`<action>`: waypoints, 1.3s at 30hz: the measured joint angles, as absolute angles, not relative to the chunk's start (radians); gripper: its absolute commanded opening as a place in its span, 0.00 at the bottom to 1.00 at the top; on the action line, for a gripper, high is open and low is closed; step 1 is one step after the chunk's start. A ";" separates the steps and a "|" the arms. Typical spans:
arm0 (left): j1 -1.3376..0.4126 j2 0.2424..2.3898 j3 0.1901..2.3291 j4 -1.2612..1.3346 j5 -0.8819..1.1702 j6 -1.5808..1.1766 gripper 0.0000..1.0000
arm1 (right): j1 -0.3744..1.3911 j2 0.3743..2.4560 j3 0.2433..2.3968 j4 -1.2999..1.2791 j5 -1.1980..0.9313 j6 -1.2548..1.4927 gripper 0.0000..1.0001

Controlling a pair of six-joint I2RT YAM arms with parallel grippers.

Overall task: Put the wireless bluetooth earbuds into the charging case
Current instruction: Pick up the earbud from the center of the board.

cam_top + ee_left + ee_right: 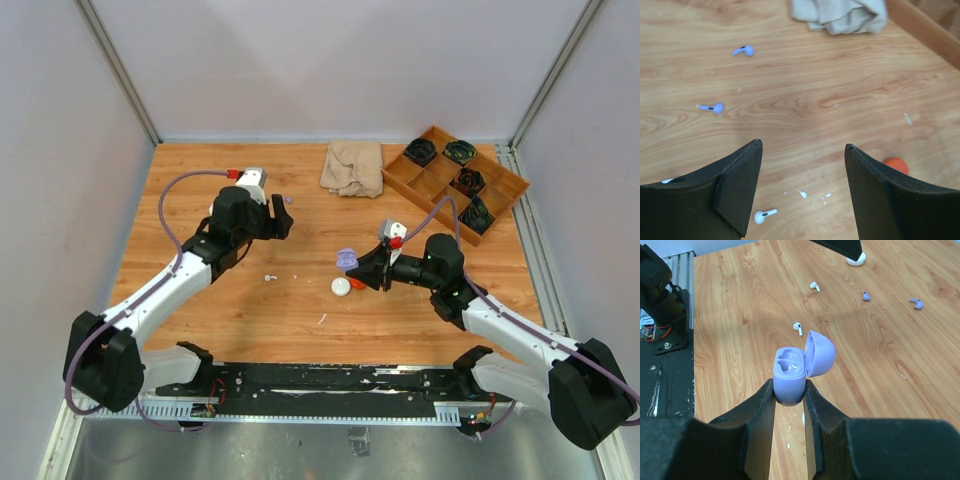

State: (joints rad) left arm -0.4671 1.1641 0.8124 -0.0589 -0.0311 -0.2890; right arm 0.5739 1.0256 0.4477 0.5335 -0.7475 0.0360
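Note:
My right gripper (pixel 789 386) (pixel 363 269) is shut on a pale purple charging case (pixel 789 371) (pixel 347 258), held well above the table with its lid (pixel 820 353) flipped open and both sockets empty. Two white earbuds (pixel 798 328) (pixel 814 286) and two purple earbuds (pixel 866 296) (pixel 916 303) lie loose on the wood beyond it. My left gripper (pixel 802 145) (pixel 283 222) hangs open over the table with nothing between its fingers. Below it lie a white earbud (pixel 764 215) and, farther off, two purple earbuds (pixel 743 50) (pixel 711 107).
A white round case (pixel 341 286) and a small orange object (pixel 358 285) sit just in front of the right gripper. A beige cloth (pixel 352 167) lies at the back. A wooden tray (pixel 500 190) with dark items stands at the back right.

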 measured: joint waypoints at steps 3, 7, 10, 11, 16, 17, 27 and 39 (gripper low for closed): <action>-0.409 1.256 0.842 -0.063 -0.023 -0.289 0.72 | 0.574 1.026 0.437 0.534 -0.732 0.030 0.01; -0.347 1.412 0.923 -0.074 -0.002 -0.287 0.72 | 0.574 1.032 0.434 0.542 -0.728 0.029 0.01; -0.323 1.536 1.005 -0.091 0.000 -0.274 0.72 | 0.574 1.043 0.434 0.548 -0.728 0.029 0.01; -0.317 1.572 1.029 -0.099 -0.001 -0.268 0.72 | 0.574 1.044 0.433 0.548 -0.728 0.029 0.01; -0.285 1.704 1.112 -0.121 0.008 -0.242 0.72 | 0.574 1.044 0.433 0.551 -0.728 0.029 0.01; -0.271 1.732 1.130 -0.127 0.016 -0.236 0.72 | 0.574 1.044 0.433 0.551 -0.728 0.029 0.01; -0.205 1.899 1.219 -0.165 0.062 -0.205 0.71 | 0.574 1.073 0.433 0.553 -0.731 0.029 0.01; -0.204 1.908 1.211 -0.187 0.114 -0.210 0.66 | 0.574 1.091 0.433 0.548 -0.733 0.029 0.01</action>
